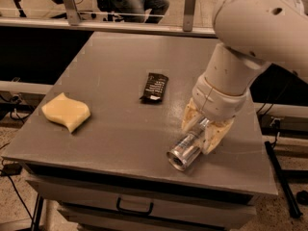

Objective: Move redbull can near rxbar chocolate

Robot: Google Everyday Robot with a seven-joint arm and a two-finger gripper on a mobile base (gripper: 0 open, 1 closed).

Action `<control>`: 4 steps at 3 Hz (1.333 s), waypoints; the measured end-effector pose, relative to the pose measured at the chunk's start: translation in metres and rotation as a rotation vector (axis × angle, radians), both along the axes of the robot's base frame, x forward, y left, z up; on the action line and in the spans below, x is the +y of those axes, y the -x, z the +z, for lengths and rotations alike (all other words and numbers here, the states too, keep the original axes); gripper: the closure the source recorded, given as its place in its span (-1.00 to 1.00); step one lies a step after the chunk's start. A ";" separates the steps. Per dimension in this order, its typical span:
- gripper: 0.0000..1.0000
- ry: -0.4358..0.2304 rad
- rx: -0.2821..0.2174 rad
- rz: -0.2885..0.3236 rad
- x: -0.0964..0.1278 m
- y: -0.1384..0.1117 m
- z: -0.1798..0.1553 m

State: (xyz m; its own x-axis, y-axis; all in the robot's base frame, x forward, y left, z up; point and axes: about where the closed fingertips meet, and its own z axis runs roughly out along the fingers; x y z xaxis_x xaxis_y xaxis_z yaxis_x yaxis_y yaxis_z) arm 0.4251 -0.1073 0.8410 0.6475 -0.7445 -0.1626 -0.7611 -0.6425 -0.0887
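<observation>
The redbull can (184,151) lies on its side near the front right of the grey table (115,61), its open end toward the front edge. My gripper (202,128) comes down from the white arm (250,28), and its pale fingers (190,116) are closing on either side of the can's far end. The can still rests on the tabletop. The rxbar chocolate (155,87), a flat black bar with white lettering, lies near the table's middle, up and to the left of the can and apart from it.
A wavy pale-yellow sponge (66,111) lies at the table's left front. A drawer with a handle (134,208) sits under the front edge. A rail with posts (189,8) runs behind the table.
</observation>
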 end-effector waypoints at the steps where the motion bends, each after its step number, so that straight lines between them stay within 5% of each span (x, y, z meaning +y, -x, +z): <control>1: 0.67 -0.035 0.011 -0.027 0.004 -0.011 0.014; 2: 0.73 -0.071 0.005 -0.080 0.010 -0.044 0.034; 4: 0.44 -0.137 -0.025 -0.162 0.052 -0.110 0.046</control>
State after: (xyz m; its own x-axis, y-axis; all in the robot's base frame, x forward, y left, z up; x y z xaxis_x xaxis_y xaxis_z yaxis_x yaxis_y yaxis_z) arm 0.5355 -0.0555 0.8872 0.5261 -0.8113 -0.2548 -0.8500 -0.4923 -0.1875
